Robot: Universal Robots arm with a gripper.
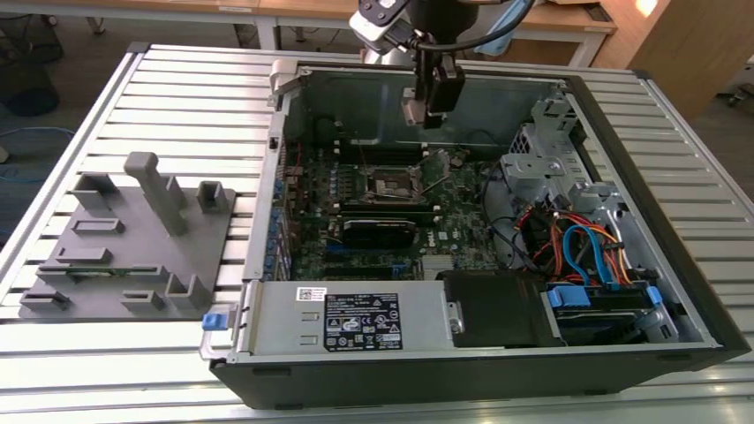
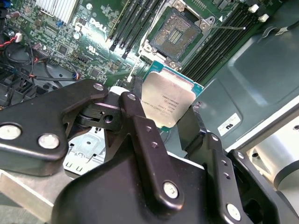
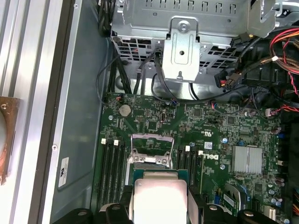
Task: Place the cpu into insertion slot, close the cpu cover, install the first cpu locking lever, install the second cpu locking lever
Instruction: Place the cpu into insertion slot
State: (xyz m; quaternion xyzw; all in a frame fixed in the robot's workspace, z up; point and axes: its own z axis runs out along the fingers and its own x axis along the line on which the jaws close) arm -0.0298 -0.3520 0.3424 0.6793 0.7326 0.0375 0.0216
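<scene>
Fingers [image 2: 140,126] of the gripper [image 2: 164,105] are pressing in on two opposite edges of the cpu [image 2: 170,95], so the hand is clamped on the chip and is carrying it with its silver-grey lid facing back toward the wrist. Nothing is touching the chip from beneath, and it is hanging clear above the green motherboard [image 2: 88,42]. Just past its leading edge, straight on from the fingertips, the insertion slot [image 2: 175,32] is lying uncovered, its dark field of contacts showing inside the silvery rim. As far as I can judge from here, the chip's edges are running roughly parallel to the socket's, so the gap that matters is forward and down rather than a twist. In the first wrist view the cpu cover [image 3: 150,157] is looking tipped up at the socket's far side, its window standing open above the board. A thin locking lever [image 2: 229,28] is sticking out sideways over the memory slots [image 2: 219,44] that are flanking the socket. Further off, in the exterior view, the gripper [image 1: 426,102] is hanging near the back wall of the open computer case [image 1: 659,177], while the socket [image 1: 389,183] is sitting nearer the camera and slightly toward the exterior view's left. The case is resting on a slatted table [image 1: 189,97], with a grey fixture [image 1: 130,247] lying beside it.
</scene>
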